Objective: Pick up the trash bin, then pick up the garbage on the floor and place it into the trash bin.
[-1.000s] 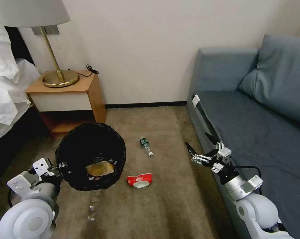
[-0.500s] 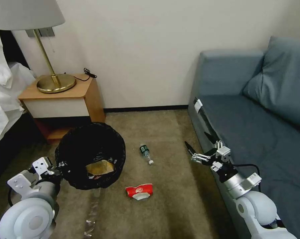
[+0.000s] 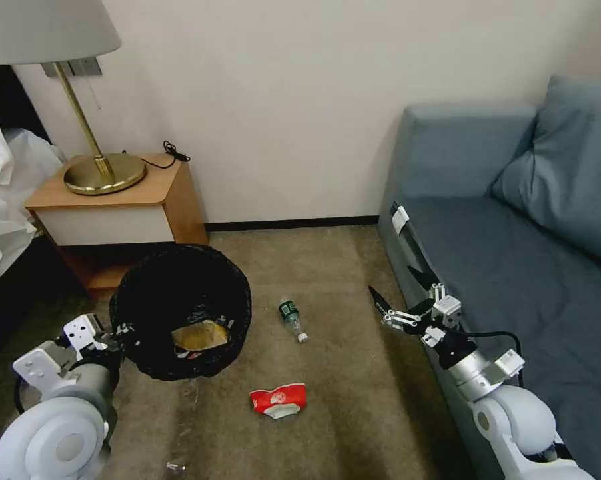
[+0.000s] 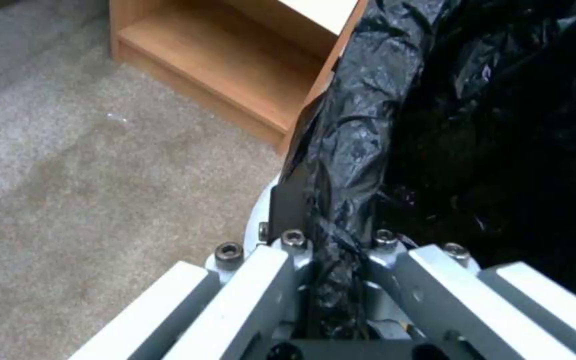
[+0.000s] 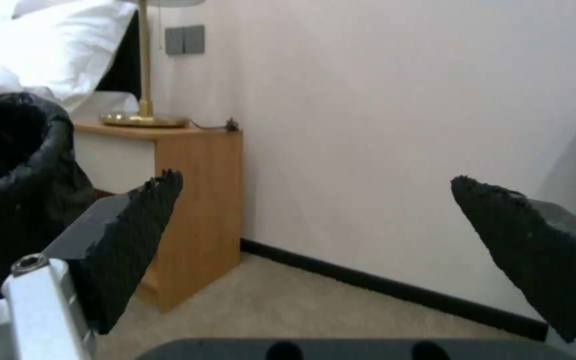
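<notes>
left gripper [image 3: 117, 333] is clamped on the near-left rim of the trash bin [image 3: 180, 310], its black bag pinched between the fingers [image 4: 288, 210] in the left wrist view. inside the bin lies a crumpled tan paper bag [image 3: 199, 335]. right gripper [image 3: 397, 299] hovers spread wide, grasping nothing, beside the blue sofa [image 3: 514, 253]. on the carpet, the small clear bottle [image 3: 291, 319] lies right of the bin, and the red-and-white packet [image 3: 278, 400] lies nearer. a wooden nightstand [image 3: 114, 207] stands behind the bin.
</notes>
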Tool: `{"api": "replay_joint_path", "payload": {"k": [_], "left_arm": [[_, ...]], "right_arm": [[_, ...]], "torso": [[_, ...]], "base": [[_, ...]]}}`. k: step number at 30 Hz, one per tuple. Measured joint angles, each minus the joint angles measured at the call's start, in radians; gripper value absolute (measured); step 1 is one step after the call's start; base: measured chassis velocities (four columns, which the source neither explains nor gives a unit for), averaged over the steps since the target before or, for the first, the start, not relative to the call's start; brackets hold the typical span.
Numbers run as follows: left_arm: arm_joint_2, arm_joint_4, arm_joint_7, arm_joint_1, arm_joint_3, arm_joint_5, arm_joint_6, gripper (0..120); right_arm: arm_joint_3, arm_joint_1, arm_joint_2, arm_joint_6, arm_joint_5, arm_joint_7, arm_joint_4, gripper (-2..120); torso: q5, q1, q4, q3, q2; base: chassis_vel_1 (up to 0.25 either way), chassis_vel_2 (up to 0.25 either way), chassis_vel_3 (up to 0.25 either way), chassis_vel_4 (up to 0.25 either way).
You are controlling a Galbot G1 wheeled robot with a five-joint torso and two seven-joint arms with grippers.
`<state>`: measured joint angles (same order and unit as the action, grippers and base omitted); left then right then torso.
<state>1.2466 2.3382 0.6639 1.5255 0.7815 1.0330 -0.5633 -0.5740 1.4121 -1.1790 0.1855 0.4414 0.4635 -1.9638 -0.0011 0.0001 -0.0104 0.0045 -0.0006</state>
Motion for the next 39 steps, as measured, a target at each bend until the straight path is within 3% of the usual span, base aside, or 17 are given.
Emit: {"api": "replay_joint_path", "payload": {"k": [4, 7, 8, 10, 12, 13, 15, 16, 19, 20, 22, 29, 39], "left_arm": [[0.001, 0.000, 0.000, -0.002, 0.000, 0.000, 0.000, 1], [0.003, 0.000, -0.007, -0.009, -0.005, 0.000, 0.002, 1], [0.003, 0.000, -0.007, -0.009, -0.005, 0.000, 0.002, 1], [0.004, 0.000, -0.009, -0.014, -0.005, 0.001, 0.003, 1], [0.005, 0.000, -0.010, -0.014, -0.005, 0.001, 0.003, 1], [0.006, 0.000, -0.012, -0.014, -0.002, 0.001, 0.003, 1], [0.007, 0.000, -0.013, -0.014, 0.000, 0.001, 0.004, 1], [0.007, 0.000, -0.013, -0.014, 0.000, 0.001, 0.004, 1], [0.017, -0.002, -0.015, -0.016, 0.002, -0.002, 0.007, 1], [0.017, -0.002, -0.015, -0.016, 0.002, -0.002, 0.007, 1], [0.030, -0.006, -0.019, -0.018, 0.001, -0.013, 0.009, 1], [0.046, -0.003, -0.023, -0.016, -0.001, -0.026, 0.011, 1], [0.070, 0.011, -0.031, -0.002, -0.007, -0.046, 0.013, 1]], "right_arm": [[0.012, -0.004, 0.034, -0.002, 0.007, -0.029, 0.000, 100], [0.078, -0.076, 0.175, -0.048, 0.027, -0.100, 0.052, 100], [0.078, -0.076, 0.175, -0.048, 0.027, -0.100, 0.052, 100], [0.192, -0.209, 0.276, -0.068, 0.076, -0.117, 0.140, 100], [0.226, -0.248, 0.295, -0.070, 0.086, -0.113, 0.163, 100], [0.336, -0.365, 0.329, -0.076, 0.113, -0.100, 0.233, 100], [0.400, -0.427, 0.336, -0.079, 0.125, -0.089, 0.278, 100], [0.400, -0.427, 0.336, -0.079, 0.125, -0.089, 0.278, 100], [0.655, -0.713, 0.301, -0.078, 0.148, -0.015, 0.488, 100], [0.655, -0.713, 0.301, -0.078, 0.148, -0.015, 0.488, 100], [0.812, -0.855, 0.232, -0.062, 0.141, 0.047, 0.607, 100], [0.998, -0.973, 0.151, -0.094, 0.053, 0.131, 0.674, 100], [1.198, -1.085, 0.123, -0.125, -0.040, 0.312, 0.785, 100]], "torso": [[0.0003, 0.000, -0.0001, 0.000, 0.000], [0.0001, 0.000, -0.0004, 0.000, 0.000], [0.0001, 0.000, -0.0004, 0.000, 0.000], [0.0003, 0.000, -0.0003, 0.000, 0.000], [0.0003, 0.000, -0.0003, 0.000, 0.000], [-0.0002, 0.000, 0.0001, 0.000, 0.000], [-0.0001, 0.000, 0.0002, 0.000, 0.000], [-0.0001, 0.000, 0.0002, 0.000, 0.000], [-0.0001, 0.000, 0.0003, 0.000, 0.000], [-0.0001, 0.000, 0.0003, 0.000, 0.000], [0.0002, 0.000, 0.0006, 0.000, 0.000], [-0.0002, 0.000, 0.0000, 0.000, 0.000], [-0.0001, 0.000, -0.0004, 0.000, 0.000]], "base": [[0.000, 0.000, 0.000, 0.000], [0.000, 0.000, 0.000, 0.000], [0.000, 0.000, 0.000, 0.000], [0.000, 0.000, 0.000, 0.000], [0.000, 0.000, 0.000, 0.000], [0.000, 0.000, 0.000, 0.000], [0.000, 0.000, 0.000, 0.000], [0.000, 0.000, 0.000, 0.000], [0.000, 0.000, 0.000, 0.000], [0.000, 0.000, 0.000, 0.000], [0.000, 0.000, 0.000, 0.000], [0.000, 0.000, 0.000, 0.000], [0.000, 0.000, 0.000, 0.000]]}}
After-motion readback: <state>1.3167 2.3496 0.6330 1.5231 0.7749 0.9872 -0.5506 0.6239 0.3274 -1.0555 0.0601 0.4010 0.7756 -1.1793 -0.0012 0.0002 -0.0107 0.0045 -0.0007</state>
